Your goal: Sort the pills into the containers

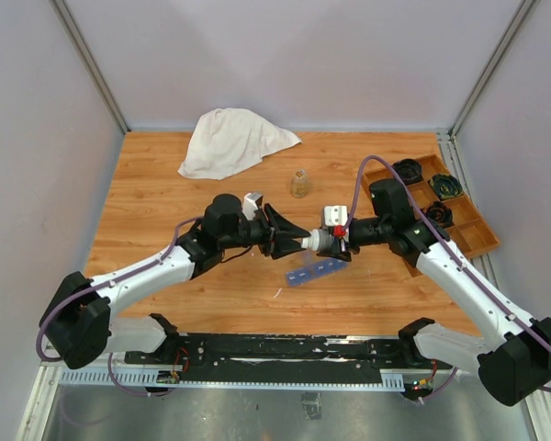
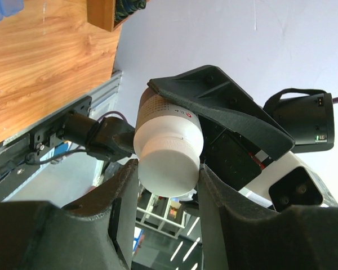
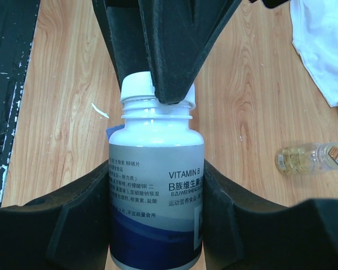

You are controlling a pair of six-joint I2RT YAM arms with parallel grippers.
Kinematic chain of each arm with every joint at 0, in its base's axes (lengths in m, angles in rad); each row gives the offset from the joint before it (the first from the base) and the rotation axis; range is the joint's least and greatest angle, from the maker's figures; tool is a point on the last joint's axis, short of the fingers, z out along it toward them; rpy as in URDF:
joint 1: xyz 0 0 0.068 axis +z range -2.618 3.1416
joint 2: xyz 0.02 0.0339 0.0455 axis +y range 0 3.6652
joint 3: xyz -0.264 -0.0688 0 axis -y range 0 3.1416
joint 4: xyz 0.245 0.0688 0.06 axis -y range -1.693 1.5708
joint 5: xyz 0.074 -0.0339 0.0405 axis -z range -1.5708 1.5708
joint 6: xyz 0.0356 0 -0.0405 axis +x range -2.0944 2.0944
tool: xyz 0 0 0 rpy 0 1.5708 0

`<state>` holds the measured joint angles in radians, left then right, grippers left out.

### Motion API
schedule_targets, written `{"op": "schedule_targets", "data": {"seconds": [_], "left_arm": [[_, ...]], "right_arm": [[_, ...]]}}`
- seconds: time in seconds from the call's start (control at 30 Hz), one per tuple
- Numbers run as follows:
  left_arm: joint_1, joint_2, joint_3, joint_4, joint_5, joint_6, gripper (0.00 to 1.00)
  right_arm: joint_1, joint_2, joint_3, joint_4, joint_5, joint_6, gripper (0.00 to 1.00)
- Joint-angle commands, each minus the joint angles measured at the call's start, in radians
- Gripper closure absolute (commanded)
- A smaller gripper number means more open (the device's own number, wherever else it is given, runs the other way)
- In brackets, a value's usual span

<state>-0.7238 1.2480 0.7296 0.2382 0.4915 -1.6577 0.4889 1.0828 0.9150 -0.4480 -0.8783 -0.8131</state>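
Organizer (image 1: 316,271) lies at six o'clock of the bottle (image 3: 156,225) we hold.
Our right gripper (image 3: 156,183) clamps its body; our left gripper (image 2: 168,183) pinches the cap (image 2: 169,164).

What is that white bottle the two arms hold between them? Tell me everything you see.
A white plastic vitamin B bottle with a printed label and a blue band, held sideways above the wooden table. The right hand clamps its body; the left hand grips its white screw cap, which sits on the neck.
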Motion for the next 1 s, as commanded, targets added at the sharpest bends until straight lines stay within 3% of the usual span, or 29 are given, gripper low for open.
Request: {"op": "schedule_targets", "data": {"seconds": [0.0, 0.27, 0.7, 0.87, 0.97], "left_arm": [[0.003, -0.043, -0.023, 0.113, -0.028, 0.020, 0.93], [0.002, -0.134, -0.148, 0.207, -0.055, -0.003, 0.94], [0.013, -0.156, -0.192, 0.217, -0.065, 0.033, 0.95], [0.082, -0.230, -0.233, 0.061, -0.151, 0.296, 0.96], [0.113, -0.262, -0.220, -0.136, -0.384, 0.575, 0.94]], "right_arm": [[0.022, -0.020, -0.003, -0.048, -0.142, -0.031, 0.99], [0.020, -0.030, 0.003, -0.048, -0.194, 0.004, 0.99], [0.016, 0.001, -0.002, -0.037, -0.222, 0.020, 0.99], [-0.006, -0.025, -0.002, -0.027, -0.280, 0.056, 1.00], [-0.022, -0.047, -0.018, 0.033, -0.298, 0.129, 0.99]]}}
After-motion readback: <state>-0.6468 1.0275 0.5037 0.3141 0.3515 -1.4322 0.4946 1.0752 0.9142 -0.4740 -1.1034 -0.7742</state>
